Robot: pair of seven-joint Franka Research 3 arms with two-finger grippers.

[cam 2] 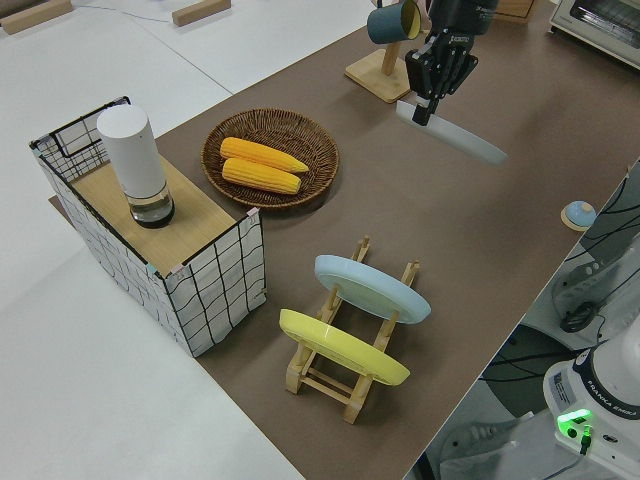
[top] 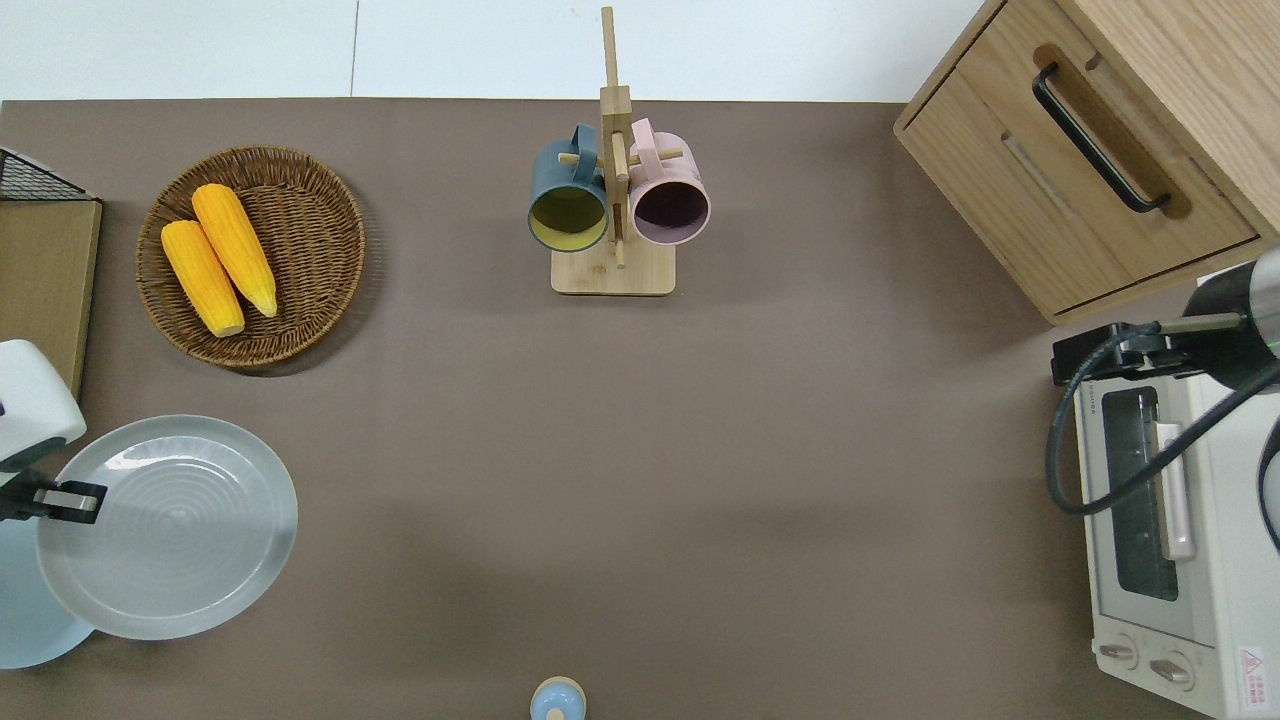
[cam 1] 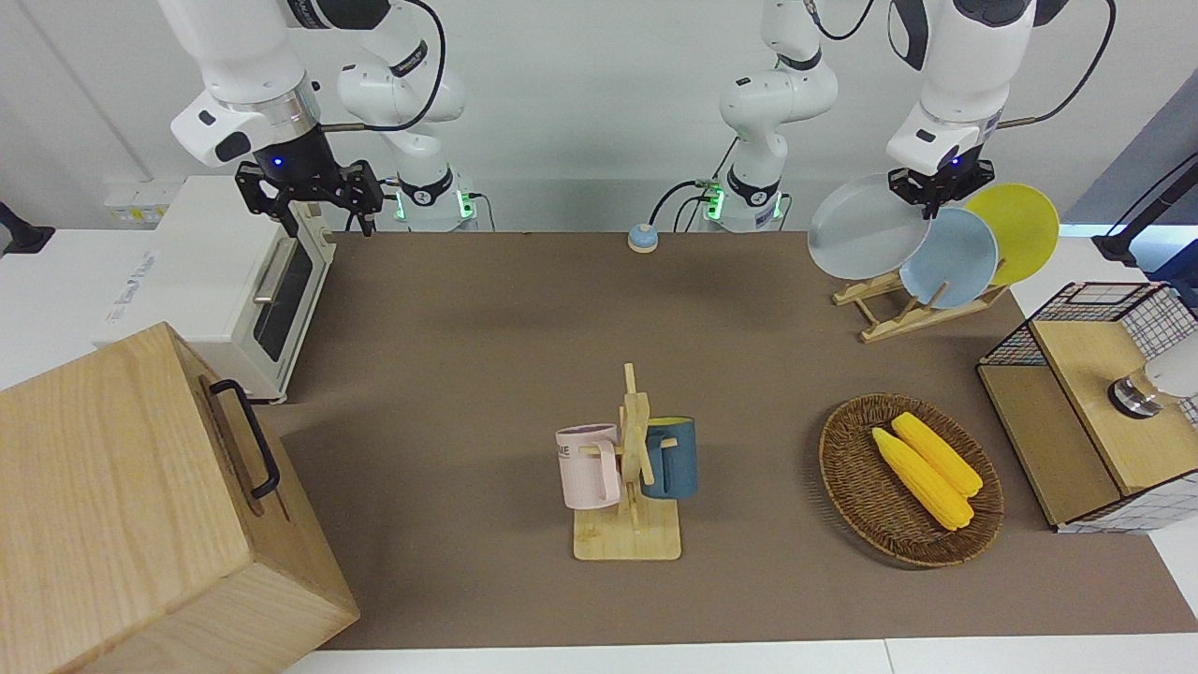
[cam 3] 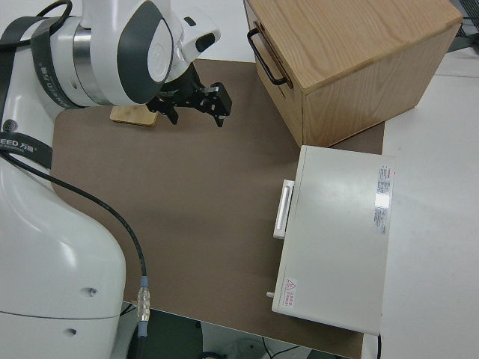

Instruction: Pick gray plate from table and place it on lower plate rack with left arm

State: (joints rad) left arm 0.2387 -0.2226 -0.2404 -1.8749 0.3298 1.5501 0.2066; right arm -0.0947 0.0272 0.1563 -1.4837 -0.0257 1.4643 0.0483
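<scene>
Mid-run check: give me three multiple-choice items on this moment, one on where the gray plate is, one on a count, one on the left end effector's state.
1. Where is the round pale gray plate?
A. flat on the table
B. lifted in the left end effector
C. in the woven wicker basket

2. How many plates stand in the small light-wood plate rack?
A. none
B. two
C. four

3. The left end effector is:
A. open over the white toaster oven
B. shut on the plate's rim
C. parked

Key: 1 B, the plate hangs tilted in the air; 2 B, a light-blue plate and a yellow plate stand there; 3 B, its fingers pinch the rim; the right arm is parked.
</scene>
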